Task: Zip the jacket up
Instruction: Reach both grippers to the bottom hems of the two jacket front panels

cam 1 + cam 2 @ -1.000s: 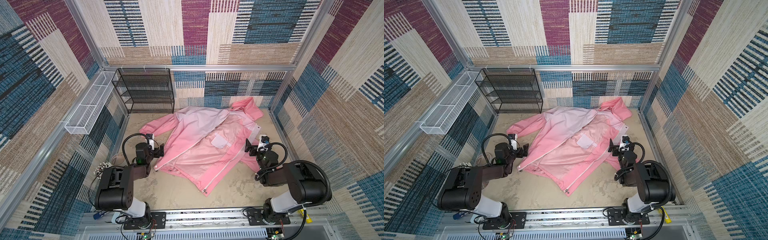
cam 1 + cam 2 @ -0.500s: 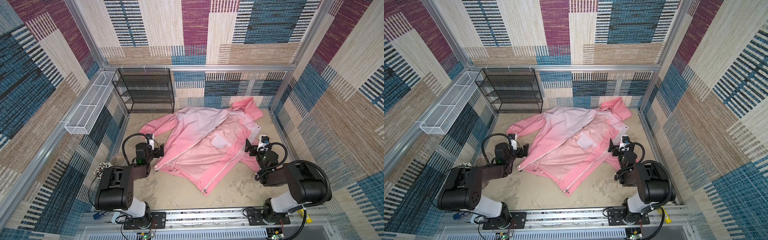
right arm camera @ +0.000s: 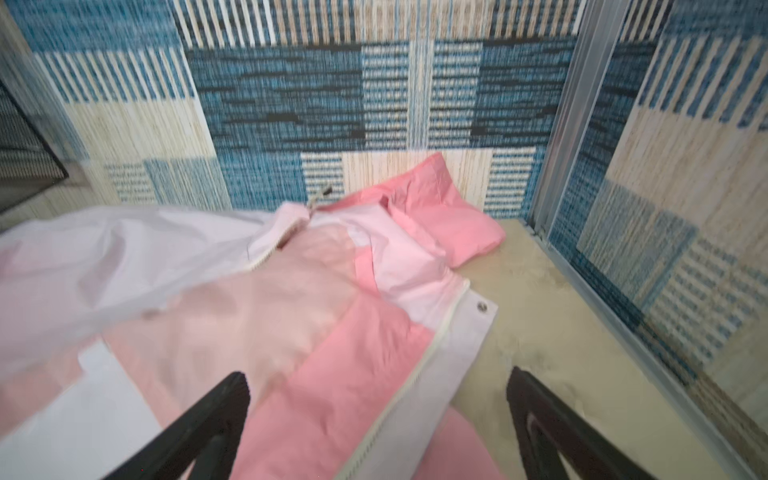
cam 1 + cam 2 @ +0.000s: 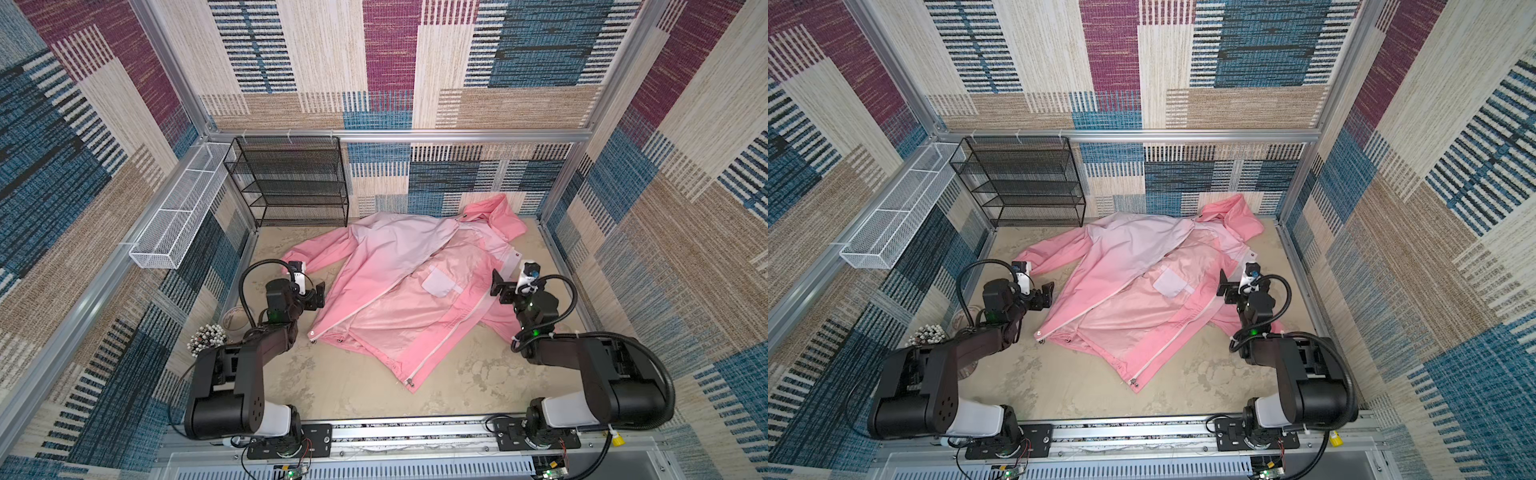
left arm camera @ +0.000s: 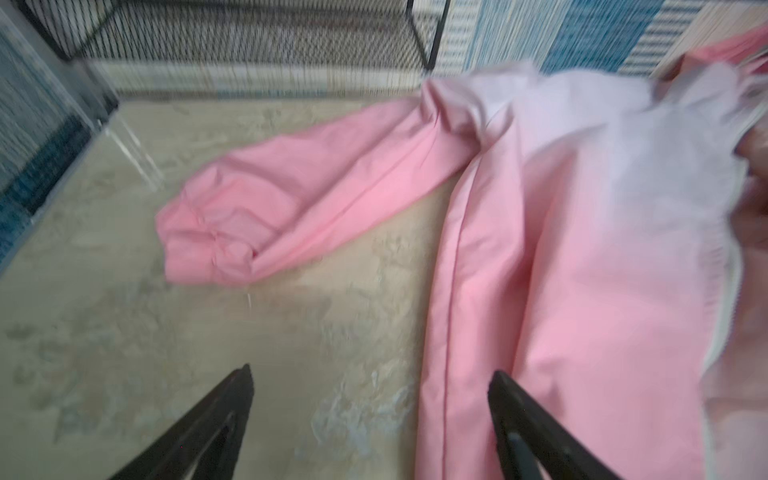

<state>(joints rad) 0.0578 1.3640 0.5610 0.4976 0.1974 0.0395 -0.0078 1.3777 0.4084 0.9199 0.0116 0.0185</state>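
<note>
Lying unzipped: jacket [image 4: 399,291] | left fingers [image 5: 216,419] open, just beside | right fingers [image 3: 208,419] open, over edge

The jacket [image 4: 386,266] is covering the middle and far right of the surface [image 4: 340,386], bare room is lying open along the near edge and down the left side in both top views, and a black mesh rack [image 4: 291,187] is blocking the far-left corner.

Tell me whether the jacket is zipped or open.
Open. The jacket lies with its front panels apart, lining showing between the two separate white zipper edges.
</note>
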